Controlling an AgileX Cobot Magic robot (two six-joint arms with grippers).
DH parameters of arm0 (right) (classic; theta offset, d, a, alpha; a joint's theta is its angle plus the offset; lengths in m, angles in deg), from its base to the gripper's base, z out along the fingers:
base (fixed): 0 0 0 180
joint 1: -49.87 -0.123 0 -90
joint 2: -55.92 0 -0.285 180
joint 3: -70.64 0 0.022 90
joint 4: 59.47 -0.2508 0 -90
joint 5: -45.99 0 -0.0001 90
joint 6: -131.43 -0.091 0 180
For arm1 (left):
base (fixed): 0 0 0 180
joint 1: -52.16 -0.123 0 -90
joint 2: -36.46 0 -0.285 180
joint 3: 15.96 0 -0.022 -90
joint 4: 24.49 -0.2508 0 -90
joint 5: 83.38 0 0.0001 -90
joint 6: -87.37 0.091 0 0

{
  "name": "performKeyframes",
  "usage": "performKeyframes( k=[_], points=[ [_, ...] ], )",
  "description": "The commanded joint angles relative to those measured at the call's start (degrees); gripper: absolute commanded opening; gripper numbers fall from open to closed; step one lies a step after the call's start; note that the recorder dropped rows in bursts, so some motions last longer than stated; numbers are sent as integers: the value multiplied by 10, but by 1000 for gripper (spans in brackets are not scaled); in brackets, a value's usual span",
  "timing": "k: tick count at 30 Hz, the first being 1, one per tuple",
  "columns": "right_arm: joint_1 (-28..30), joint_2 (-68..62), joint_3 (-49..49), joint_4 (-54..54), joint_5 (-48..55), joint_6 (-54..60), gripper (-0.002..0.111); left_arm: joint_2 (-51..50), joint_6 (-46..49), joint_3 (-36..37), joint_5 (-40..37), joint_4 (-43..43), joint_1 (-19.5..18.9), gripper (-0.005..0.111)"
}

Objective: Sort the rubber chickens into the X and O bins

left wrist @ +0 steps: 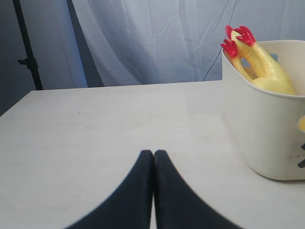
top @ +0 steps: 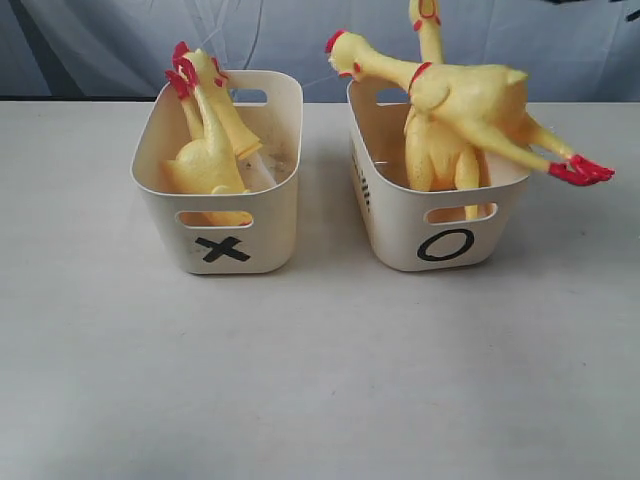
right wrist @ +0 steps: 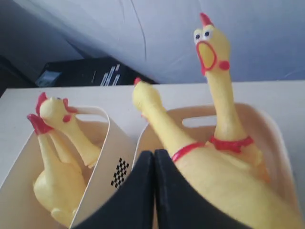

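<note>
Right gripper (right wrist: 153, 155) shut, empty, close above top chicken (right wrist: 214, 186) lying crosswise on the O bin (top: 400, 235) near the desk (top: 320, 380) back edge; left gripper (left wrist: 153, 155) shut too, beside the X bin (left wrist: 257, 133).

Bright, even, diffuse light, soft shadows cast beside the bins (top: 275, 215), dark fingers (left wrist: 138, 195) blurred in wrist views

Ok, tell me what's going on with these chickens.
Nothing is being handled. Rubber chickens sit in the X bin and the O bin, one chicken lying across the O bin's rim, feet sticking out. None is on the table. Both grippers are shut and empty: left gripper beside the X bin, right gripper by the O bin.
</note>
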Motion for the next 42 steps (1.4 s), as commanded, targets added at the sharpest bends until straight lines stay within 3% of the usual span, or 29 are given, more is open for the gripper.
performKeyframes(
  k=[1, 3, 4, 6, 7, 9, 11, 16, 22, 28, 36, 39, 42],
  points=[
    [-11, -36, -3, -14, 10, 5, 11, 3, -2, 1, 0, 4, 3, 0],
    [-11, -34, -3, -21, 29, 5, 28, 3, -2, 1, 0, 4, 3, 0],
    [-11, -24, -3, -14, 43, 13, 43, 3, -2, 1, 0, 4, 3, 0],
    [-11, -1, -2, 4, 58, 47, 54, 3, -2, 1, 0, 4, 3, 0],
    [-11, 11, -1, 15, 55, 50, 53, 3, -2, 1, 0, 4, 3, 0],
    [-11, 52, -1, 105, 36, 49, 35, 3, -2, 1, 0, 4, 3, 0],
    [-11, 103, 7, 224, 9, 5, 1, 3, -2, 1, 0, 4, 3, 0],
    [-10, 230, 126, 326, -46, -17, 2, 3, -2, 1, 0, 4, 3, 0],
    [-10, 362, 289, 320, -34, -38, 2, 3, -2, 1, 0, 4, 3, 0],
    [-10, 423, 312, 317, 79, -51, 2, 3, -2, 1, 0, 4, 3, 0],
    [-10, 450, 313, 338, 83, -54, 2, 3, -2, 1, 0, 4, 3, 0],
    [29, 515, 317, 437, 76, -65, 2, 3, -2, 1, 0, -3, 3, 0],
    [68, 595, 328, 469, 69, -107, 2, 3, -2, 1, 0, -3, 3, 0]
  ],
)
